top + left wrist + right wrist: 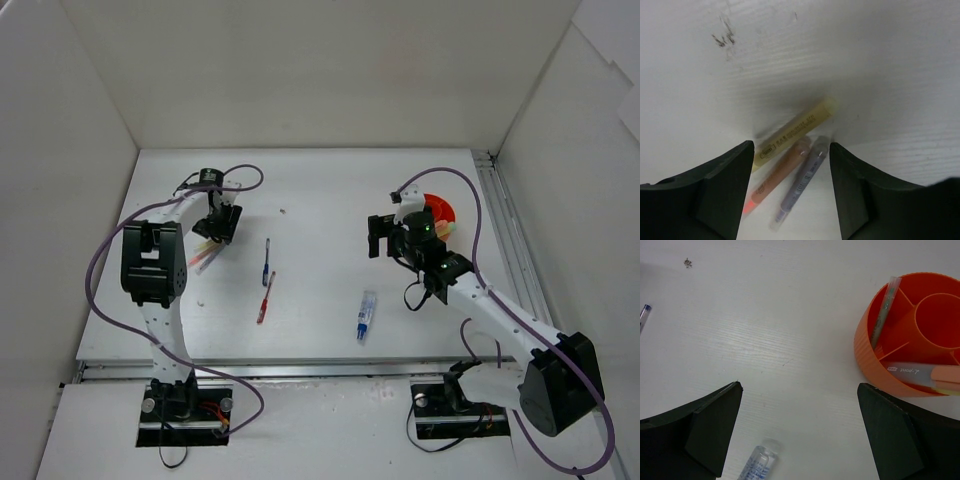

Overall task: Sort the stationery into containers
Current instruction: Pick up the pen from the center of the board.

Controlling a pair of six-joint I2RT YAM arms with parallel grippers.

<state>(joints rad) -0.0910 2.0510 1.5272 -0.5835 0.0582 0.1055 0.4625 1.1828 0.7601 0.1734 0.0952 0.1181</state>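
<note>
Stationery (yellow marker (795, 132), orange marker (780, 175), grey marker (802, 182)) lies between left end effector (790, 147)'s parted jaws; right end effector (800, 386) gapes near orange cup (865, 355)

Top view: orange cup (441, 208) mostly hidden behind right arm (470, 290); markers (207, 258) partly under left gripper (216, 232). Right wrist: cup cut by R edge, clear pen (759, 465) by btm, blue pen (645, 310) by L edge. Left wrist: 3 markers blurred, print mostly illegible.

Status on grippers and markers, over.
Left gripper open, straddling three markers on table. Right gripper open, empty, near cup. Nothing blocking.
</note>
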